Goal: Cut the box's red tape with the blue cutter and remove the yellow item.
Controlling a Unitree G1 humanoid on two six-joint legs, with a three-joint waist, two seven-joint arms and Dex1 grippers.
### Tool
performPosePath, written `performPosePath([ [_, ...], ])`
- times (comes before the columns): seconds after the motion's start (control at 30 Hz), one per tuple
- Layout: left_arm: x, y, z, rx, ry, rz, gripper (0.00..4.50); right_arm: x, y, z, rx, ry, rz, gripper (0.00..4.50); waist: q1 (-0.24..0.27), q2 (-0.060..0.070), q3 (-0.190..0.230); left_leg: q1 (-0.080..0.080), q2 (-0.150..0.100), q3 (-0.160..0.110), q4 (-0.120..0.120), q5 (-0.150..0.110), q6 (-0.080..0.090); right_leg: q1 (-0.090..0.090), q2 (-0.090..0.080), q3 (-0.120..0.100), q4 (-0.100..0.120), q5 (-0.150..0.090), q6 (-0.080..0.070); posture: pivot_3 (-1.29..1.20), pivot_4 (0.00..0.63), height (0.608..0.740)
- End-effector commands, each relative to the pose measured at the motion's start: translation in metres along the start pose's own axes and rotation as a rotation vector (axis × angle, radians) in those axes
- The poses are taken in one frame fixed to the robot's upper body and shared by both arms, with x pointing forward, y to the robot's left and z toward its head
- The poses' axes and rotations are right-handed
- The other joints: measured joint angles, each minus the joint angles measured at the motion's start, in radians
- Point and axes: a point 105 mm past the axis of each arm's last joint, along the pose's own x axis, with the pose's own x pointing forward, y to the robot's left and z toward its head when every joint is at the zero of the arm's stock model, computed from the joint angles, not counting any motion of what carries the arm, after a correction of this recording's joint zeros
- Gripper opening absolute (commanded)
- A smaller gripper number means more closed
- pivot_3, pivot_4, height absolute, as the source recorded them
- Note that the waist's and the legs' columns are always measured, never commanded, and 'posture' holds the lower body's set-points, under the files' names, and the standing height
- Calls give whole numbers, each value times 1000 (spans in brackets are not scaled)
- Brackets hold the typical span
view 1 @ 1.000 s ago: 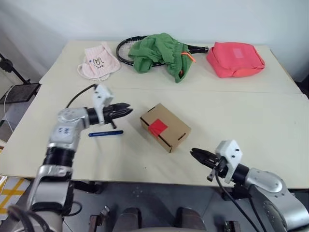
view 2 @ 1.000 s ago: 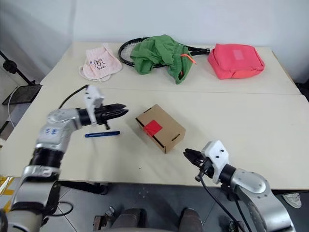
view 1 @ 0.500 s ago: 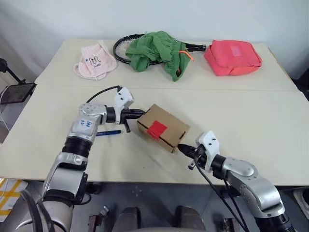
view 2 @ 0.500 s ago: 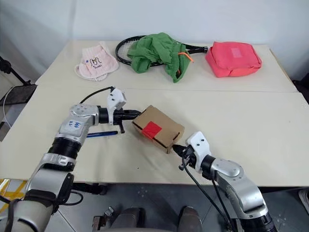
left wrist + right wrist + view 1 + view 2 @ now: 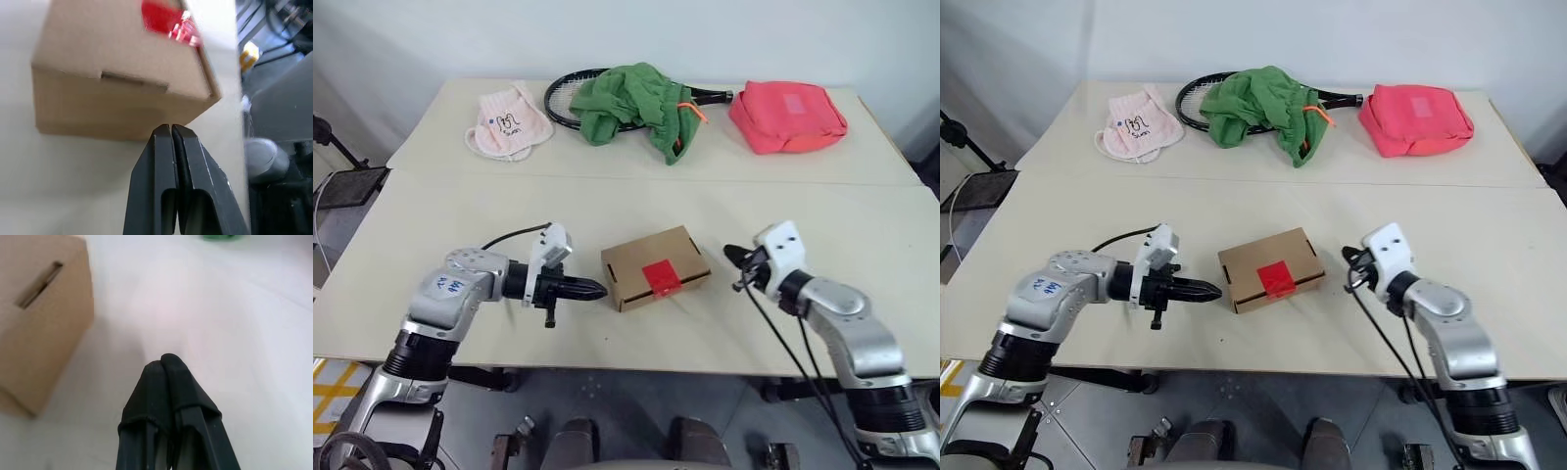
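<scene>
The brown box (image 5: 651, 257) lies mid-table with its long side across the view. Its red tape (image 5: 660, 277) sits on the front top edge, facing me. My left gripper (image 5: 597, 290) is shut and empty. It points at the box's left end (image 5: 112, 98) and stops just short of it. On the other side, my right gripper (image 5: 731, 254) is also shut and empty, a short gap from the box's right end (image 5: 34, 308). The blue cutter and the yellow item are hidden from view.
Along the far edge lie a pink cloth (image 5: 509, 122), a black racket (image 5: 570, 98) under a green garment (image 5: 636, 98), and a pink-red bag (image 5: 788, 116). The table's front edge (image 5: 636, 348) runs just below the box.
The box has been turned so its long side lies across and the tape faces front. My left gripper drew back to the box's left end. My right gripper swung out to its right.
</scene>
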Motion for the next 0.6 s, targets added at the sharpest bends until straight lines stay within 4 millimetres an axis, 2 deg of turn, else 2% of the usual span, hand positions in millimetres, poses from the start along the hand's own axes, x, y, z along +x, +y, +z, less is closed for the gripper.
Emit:
performPosePath([
  [0.03,-16,-3,48,56,-131,-30,81,-18,25,12,42,-13,170,0,-1,0,0,0,0,0,0,0,0,0,0,0,0,0,0,0,150,740],
  [0.1,-14,18,67,54,-177,48,81,-30,58,5,118,58,329,0,9,0,0,0,0,0,1,0,0,1,0,0,0,0,0,0,150,740],
  [0.17,-5,45,68,42,-151,162,81,-37,84,2,166,101,431,0,16,0,0,1,0,0,2,0,1,2,0,0,0,0,0,0,150,740],
  [0.27,6,77,65,24,-123,294,81,-35,105,0,205,128,474,0,15,0,0,2,-1,1,2,-1,1,3,0,0,-2,0,0,0,150,740],
  [0.37,26,103,48,95,-32,396,81,-21,116,-5,227,147,458,0,15,-2,1,1,-1,2,2,-1,1,1,0,0,-1,0,0,0,150,740],
  [0.5,47,103,31,87,16,319,81,1,108,-9,241,135,339,0,18,-3,2,-1,-1,2,2,-1,1,-1,0,0,-1,0,0,0,150,740],
  [0.6,54,89,24,57,49,203,81,12,99,-6,254,101,250,0,19,-4,2,-2,-1,2,2,-1,1,-2,0,0,-1,0,0,0,150,740],
])
